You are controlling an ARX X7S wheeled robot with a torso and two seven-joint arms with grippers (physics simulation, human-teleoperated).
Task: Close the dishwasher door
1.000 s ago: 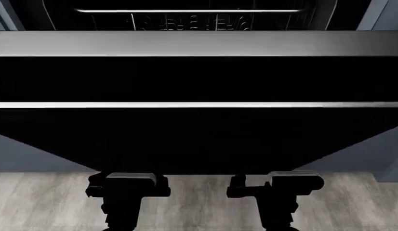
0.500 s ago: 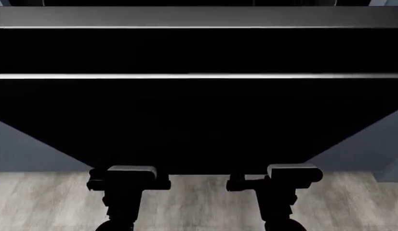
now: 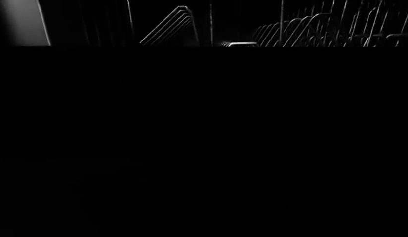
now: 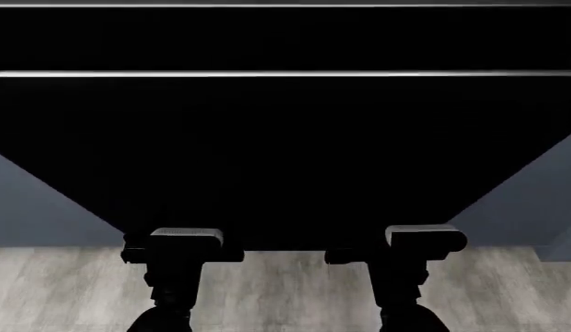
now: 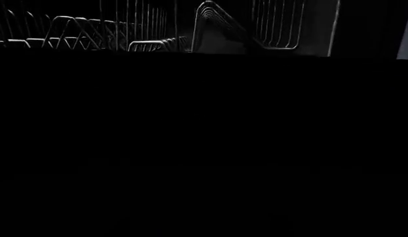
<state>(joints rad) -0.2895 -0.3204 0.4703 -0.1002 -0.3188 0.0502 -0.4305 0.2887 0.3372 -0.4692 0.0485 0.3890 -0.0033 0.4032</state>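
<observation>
Claws hidden under dishwasher door (image 4: 285,152), no writing

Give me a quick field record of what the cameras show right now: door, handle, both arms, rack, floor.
dishwasher door: glossy black panel filling most of the head view, not shut; racks show past its edge in both wrist views
handle: thin silver bar across the door, high in the head view
left arm: at the door's lower edge; fingers hidden
right arm: at the door's lower edge; fingers hidden
rack: wire tines visible inside
floor: light wood planks
cabinets: blue-grey, either side
</observation>
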